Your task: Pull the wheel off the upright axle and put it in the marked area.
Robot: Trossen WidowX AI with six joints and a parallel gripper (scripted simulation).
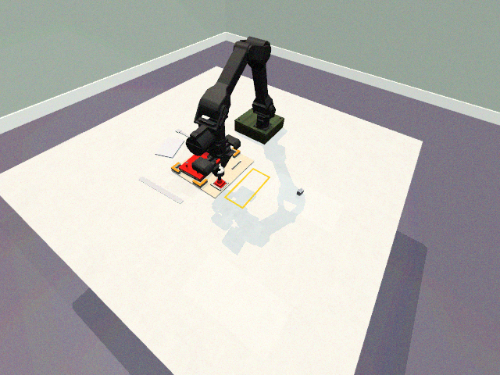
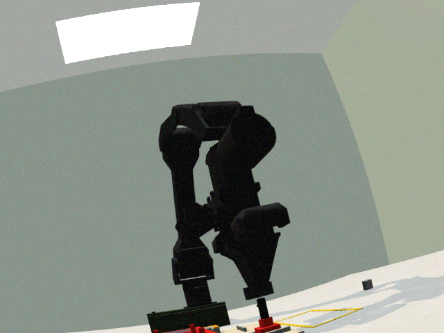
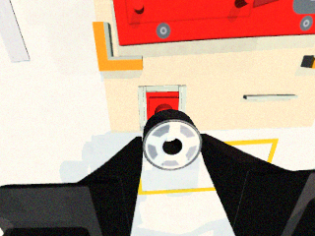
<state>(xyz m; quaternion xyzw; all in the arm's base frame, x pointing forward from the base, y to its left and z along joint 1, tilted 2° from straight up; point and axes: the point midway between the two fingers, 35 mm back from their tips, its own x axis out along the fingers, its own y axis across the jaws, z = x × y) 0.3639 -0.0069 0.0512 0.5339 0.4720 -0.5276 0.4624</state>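
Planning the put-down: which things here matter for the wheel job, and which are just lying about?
Job:
- wheel, gripped in gripper
- upright axle on red base
- yellow marked area

Lying about:
- small grey cube
- long grey strip
- pale sheet
- red block

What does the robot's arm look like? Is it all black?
Yes, nearly all black. The arm is made of thick, blocky matte segments with rounded joints, and it stands on a square dark green base. The gripper narrows like a funnel to two flat black jaws. No cables or markings show.

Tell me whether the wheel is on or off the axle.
Off. The tool holds the wheel above the axle, with a gap showing between them.
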